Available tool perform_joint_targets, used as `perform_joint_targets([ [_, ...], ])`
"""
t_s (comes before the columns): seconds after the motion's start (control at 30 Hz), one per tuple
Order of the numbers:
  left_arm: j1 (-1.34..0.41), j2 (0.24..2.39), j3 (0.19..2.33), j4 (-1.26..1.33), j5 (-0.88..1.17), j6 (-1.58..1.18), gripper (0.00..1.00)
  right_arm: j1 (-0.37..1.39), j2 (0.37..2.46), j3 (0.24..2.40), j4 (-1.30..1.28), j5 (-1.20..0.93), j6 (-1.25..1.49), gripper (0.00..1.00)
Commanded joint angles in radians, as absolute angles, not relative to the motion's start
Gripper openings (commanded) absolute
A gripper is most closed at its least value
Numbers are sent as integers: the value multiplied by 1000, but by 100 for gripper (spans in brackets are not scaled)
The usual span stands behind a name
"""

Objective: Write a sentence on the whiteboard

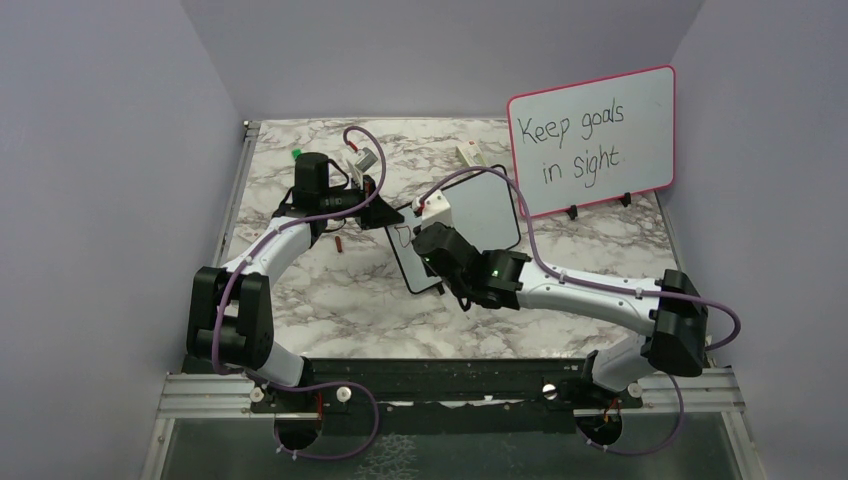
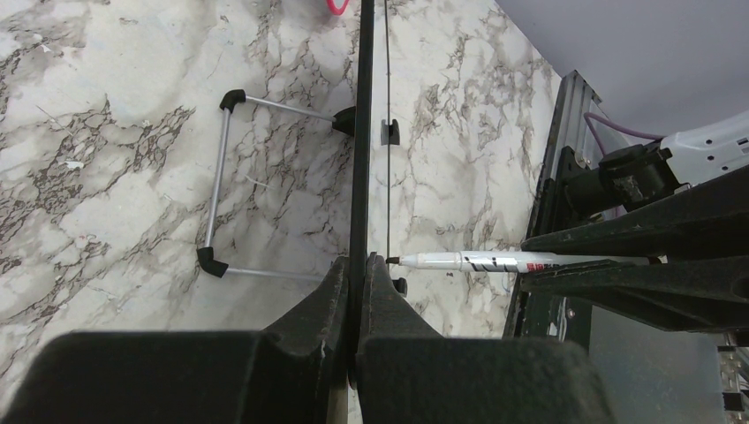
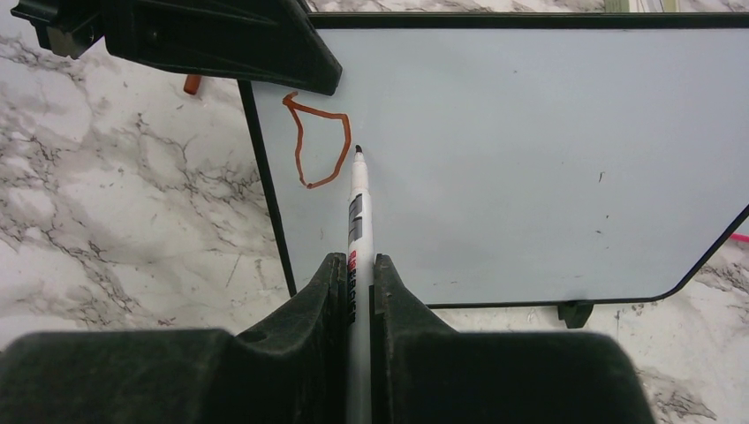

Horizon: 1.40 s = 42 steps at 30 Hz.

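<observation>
My left gripper (image 2: 358,265) is clamped on the thin black edge of the whiteboard (image 3: 530,159), which stands upright near the middle of the marble table (image 1: 330,300). My right gripper (image 3: 358,261) is closed around a white marker (image 3: 359,203), whose tip is just off the board's face. The sentence (image 3: 318,141) is one red loop, just at 9 o'clock from the tip in the right wrist view. From above, a pink-framed board (image 1: 590,140) stands at 2 o'clock from the whiteboard.
</observation>
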<state>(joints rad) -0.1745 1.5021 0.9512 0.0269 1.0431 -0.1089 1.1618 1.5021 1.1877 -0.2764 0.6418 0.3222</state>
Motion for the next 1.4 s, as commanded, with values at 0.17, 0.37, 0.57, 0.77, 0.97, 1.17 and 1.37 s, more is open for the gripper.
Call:
perform_joint_targets([
  [0.17, -206, 1547, 930, -77, 981, -51, 0, 1157, 1519, 1206, -224, 681, 309, 1],
  [0.37, -206, 1546, 930, -79, 980, -50, 0, 1152, 1529, 1209, -228, 681, 311, 1],
  [0.57, -207, 1548, 931, -81, 980, -49, 0, 1150, 1532, 1206, -253, 691, 321, 1],
  [0.77, -207, 1550, 932, -84, 979, -48, 0, 1150, 1534, 1210, -308, 674, 348, 1],
  [0.97, -208, 1549, 933, -85, 977, -47, 0, 1150, 1536, 1205, -367, 647, 381, 1],
  [1.17, -209, 1551, 933, -87, 977, -46, 0, 1150, 1540, 1204, -389, 622, 391, 1],
  [1.37, -210, 1551, 933, -87, 977, -45, 0, 1150, 1545, 1208, -366, 631, 383, 1],
])
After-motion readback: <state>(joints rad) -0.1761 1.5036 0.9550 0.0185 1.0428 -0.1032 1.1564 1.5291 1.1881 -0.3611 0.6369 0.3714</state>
